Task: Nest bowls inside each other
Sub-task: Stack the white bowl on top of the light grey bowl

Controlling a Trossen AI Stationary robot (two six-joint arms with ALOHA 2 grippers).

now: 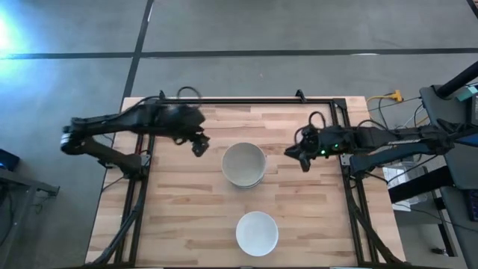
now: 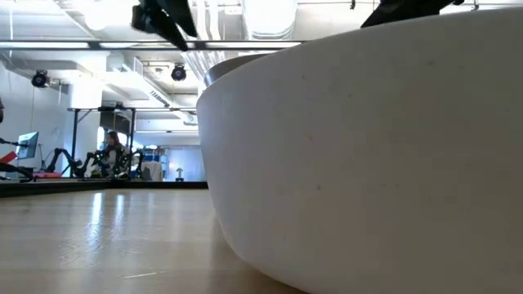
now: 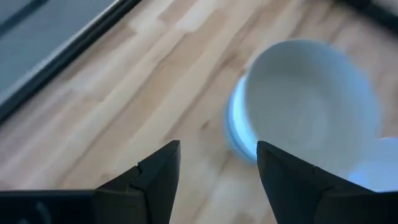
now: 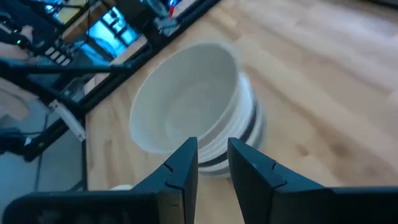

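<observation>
A stack of nested bowls (image 1: 244, 164) stands mid-table on its bottom bowl. The top bowl is white, and a dark bowl's rim (image 4: 252, 132) shows low in the stack (image 4: 193, 106). A single white bowl (image 1: 257, 232) rests on its base near the table's near edge; it fills the low view (image 2: 368, 155). My left gripper (image 1: 199, 146) hovers to the left of the stack (image 3: 305, 106), open, fingers apart (image 3: 219, 177). My right gripper (image 1: 302, 157) hovers to the stack's right, with a narrow gap between its fingers (image 4: 213, 165). Neither touches a bowl.
A black frame rail (image 1: 246, 100) runs along the table's far edge, and side rails (image 1: 349, 172) border left and right. Bare wood (image 1: 172, 217) lies on both sides of the bowls. Cables and equipment (image 1: 388, 101) sit beyond the right edge.
</observation>
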